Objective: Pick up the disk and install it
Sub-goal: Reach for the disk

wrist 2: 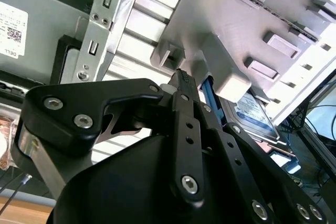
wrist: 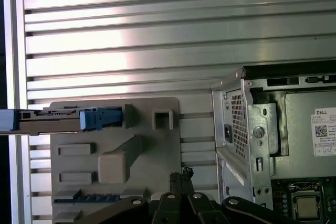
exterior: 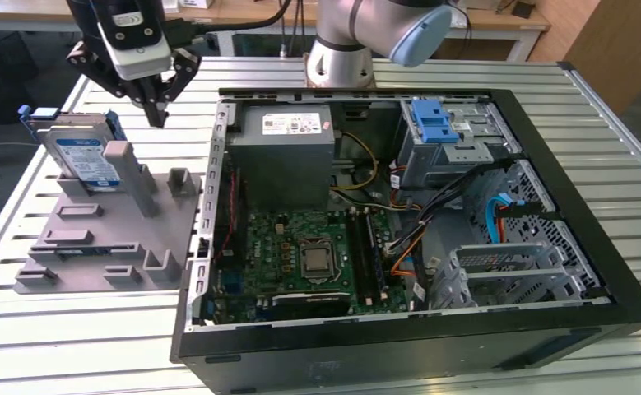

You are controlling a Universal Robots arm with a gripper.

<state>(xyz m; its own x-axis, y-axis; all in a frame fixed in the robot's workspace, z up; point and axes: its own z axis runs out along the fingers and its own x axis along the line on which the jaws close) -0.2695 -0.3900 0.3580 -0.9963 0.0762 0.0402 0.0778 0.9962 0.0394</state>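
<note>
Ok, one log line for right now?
gripper: shut, empty | position: raised beside grey fixture, apart from disk | disk: upright in fixture, not picked up

The worktop [exterior: 90,346] is a bed of ribbed silver metal slats, with strong light glaring off them in pale bands. Behind it stands a long wooden desk [exterior: 232,12] on white legs. A wooden panel [exterior: 616,45] rises at the exterior view's right.

Bench layout from my seat:
Disk [exterior: 82,156] stands on the holder [exterior: 112,232], exterior view's left of the case [exterior: 616,257]; my gripper [exterior: 158,117] hangs above the holder.
</note>
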